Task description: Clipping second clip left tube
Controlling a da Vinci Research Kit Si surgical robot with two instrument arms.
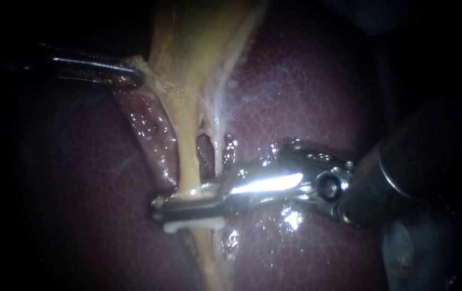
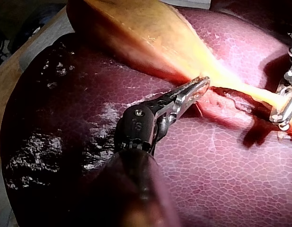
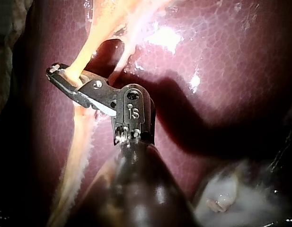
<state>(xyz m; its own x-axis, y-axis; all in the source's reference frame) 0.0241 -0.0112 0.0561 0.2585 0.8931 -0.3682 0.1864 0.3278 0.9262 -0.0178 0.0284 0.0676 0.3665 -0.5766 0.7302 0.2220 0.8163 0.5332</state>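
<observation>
One white clip [image 1: 193, 224] showed, seated in the jaws of the right instrument [image 1: 161, 209]. Its pale edge ran along them and poked out just beside their tips. Those jaws were clamped across the left tube [image 1: 187, 156], one jaw on each side of it, and the tube ran on past them both ways.

Two tubes were counted. One was the yellow left tube, held near the jaw tips. The other was a thinner, whitish right tube [image 1: 219, 137] just beside it, nearer the instrument's wrist. Whether the jaws also took in that second tube could not be told. One small dark gap parted the two tubes just beside the jaws, on the gallbladder side.

Both tubes led into the one gallbladder [image 1: 193, 37], a tan funnel that narrowed toward the right instrument's jaws.

Two instruments were in view. The left instrument [image 1: 137, 75] sat well apart from the right one. Its jaws were closed on the edge of the gallbladder at its narrow end, with tissue pinched between them.

One liver [image 1: 306, 91], dark red and wet, lay under both instruments, both tubes and the gallbladder.
</observation>
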